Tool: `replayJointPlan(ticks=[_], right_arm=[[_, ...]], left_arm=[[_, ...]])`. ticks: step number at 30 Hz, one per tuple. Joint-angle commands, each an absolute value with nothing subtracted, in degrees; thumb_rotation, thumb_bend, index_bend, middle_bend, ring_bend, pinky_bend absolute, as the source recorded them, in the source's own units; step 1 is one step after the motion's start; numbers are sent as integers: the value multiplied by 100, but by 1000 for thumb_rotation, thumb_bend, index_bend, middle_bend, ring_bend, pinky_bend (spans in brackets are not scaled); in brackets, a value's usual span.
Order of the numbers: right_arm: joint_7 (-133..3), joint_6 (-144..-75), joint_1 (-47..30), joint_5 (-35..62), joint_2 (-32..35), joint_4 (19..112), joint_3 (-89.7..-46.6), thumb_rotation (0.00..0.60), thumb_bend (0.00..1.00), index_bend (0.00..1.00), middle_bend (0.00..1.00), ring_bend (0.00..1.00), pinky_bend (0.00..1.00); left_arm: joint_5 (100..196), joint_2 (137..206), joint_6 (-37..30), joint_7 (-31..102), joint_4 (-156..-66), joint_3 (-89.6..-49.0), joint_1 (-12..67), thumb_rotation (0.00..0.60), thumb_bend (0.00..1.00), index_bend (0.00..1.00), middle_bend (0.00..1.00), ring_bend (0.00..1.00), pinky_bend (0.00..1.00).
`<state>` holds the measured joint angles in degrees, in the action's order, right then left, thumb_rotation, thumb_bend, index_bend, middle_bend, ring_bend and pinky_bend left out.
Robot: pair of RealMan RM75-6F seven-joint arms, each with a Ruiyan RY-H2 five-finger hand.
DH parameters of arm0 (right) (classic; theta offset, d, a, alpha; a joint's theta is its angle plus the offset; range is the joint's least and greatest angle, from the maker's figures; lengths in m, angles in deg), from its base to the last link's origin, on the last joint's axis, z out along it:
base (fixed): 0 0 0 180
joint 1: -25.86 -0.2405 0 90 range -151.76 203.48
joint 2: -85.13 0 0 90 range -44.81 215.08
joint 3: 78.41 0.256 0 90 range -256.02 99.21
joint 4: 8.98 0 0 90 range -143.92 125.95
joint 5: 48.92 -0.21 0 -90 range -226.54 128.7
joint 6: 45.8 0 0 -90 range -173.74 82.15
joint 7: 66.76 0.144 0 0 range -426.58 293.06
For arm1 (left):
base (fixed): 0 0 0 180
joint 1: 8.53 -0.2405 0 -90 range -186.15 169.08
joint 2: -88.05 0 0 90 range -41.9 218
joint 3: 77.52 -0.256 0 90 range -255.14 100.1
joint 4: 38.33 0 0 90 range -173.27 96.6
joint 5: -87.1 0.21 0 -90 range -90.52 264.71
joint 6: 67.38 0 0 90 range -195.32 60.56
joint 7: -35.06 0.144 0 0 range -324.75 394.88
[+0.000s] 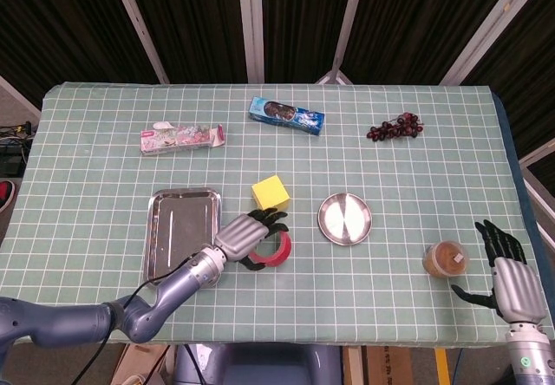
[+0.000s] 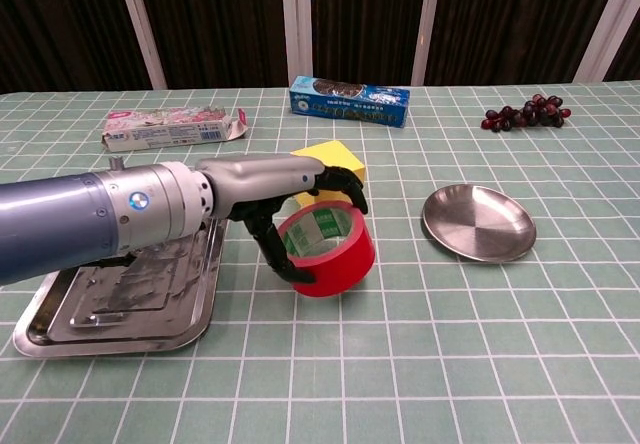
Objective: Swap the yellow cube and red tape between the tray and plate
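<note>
My left hand (image 1: 249,237) (image 2: 290,199) holds the red tape (image 1: 273,249) (image 2: 328,248) in its black fingers, above the table just right of the steel tray (image 1: 178,229) (image 2: 70,314). The yellow cube (image 1: 270,192) (image 2: 335,156) sits on the table just behind the tape, partly hidden by the hand in the chest view. The round steel plate (image 1: 344,218) (image 2: 478,223) lies bare to the right. My right hand (image 1: 507,270) hovers open at the table's right front edge; the chest view does not show it.
A small brown-lidded cup (image 1: 445,257) stands left of my right hand. Along the back lie a pink box (image 1: 181,136) (image 2: 170,126), a blue cookie box (image 1: 287,115) (image 2: 349,100) and dark grapes (image 1: 395,128) (image 2: 525,113).
</note>
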<state>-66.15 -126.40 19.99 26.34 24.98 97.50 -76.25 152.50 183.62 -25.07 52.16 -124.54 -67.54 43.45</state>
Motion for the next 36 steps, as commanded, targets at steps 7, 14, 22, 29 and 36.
replayJointPlan(ticks=[7, 14, 22, 29, 36], right_arm=[[-6746, -12496, 1993, 2661, 2571, 9709, -7647, 600, 65, 0, 0, 0, 0], [-6875, -12394, 1978, 2521, 2518, 9712, -7608, 600, 65, 0, 0, 0, 0], [-7008, -12316, 1959, 2338, 2450, 9671, -7541, 600, 65, 0, 0, 0, 0], [-7027, -12223, 1933, 2066, 2415, 9557, -7428, 600, 65, 0, 0, 0, 0], [-7174, -12232, 1937, 1931, 2396, 9445, -7377, 600, 65, 0, 0, 0, 0]], left_arm=[[15026, 18206, -1954, 5328, -13168, -6456, 4396, 600, 7, 147, 0, 0, 0], [15094, 17664, -1669, 5178, -13606, -6178, 4333, 600, 0, 147, 0, 0, 0], [14683, 17935, -1772, 5525, -12595, -5844, 4811, 600, 0, 146, 0, 0, 0], [14029, 18190, -2511, 5693, -11638, -5831, 5358, 600, 0, 146, 0, 0, 0], [13711, 18573, -3037, 5299, -10848, -5950, 5539, 600, 0, 145, 0, 0, 0]])
